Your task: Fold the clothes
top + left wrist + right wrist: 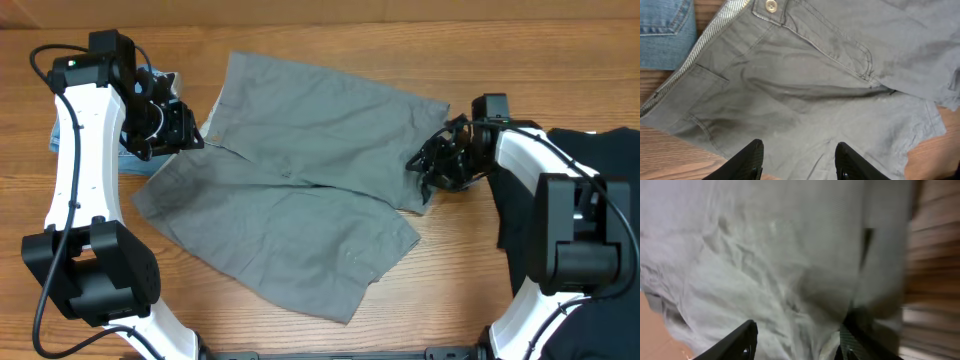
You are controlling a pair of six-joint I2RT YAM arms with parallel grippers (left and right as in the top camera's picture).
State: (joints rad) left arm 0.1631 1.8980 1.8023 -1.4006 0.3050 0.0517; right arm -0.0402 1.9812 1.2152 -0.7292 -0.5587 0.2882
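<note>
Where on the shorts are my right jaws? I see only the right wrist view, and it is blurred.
Observer: The right gripper is at the hem of the far leg of the grey shorts, jaws open.
Operator: And the left one?
Observer: The left gripper is at the waistband, on the opposite side, jaws open.
Operator: What else lies nearby?
Observer: There are blue jeans by the left gripper, and a black garment on the right side.

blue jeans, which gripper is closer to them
Left. The left gripper sits beside the blue jeans, at the waistband of the grey shorts; the right gripper is across them at a leg hem.
</note>
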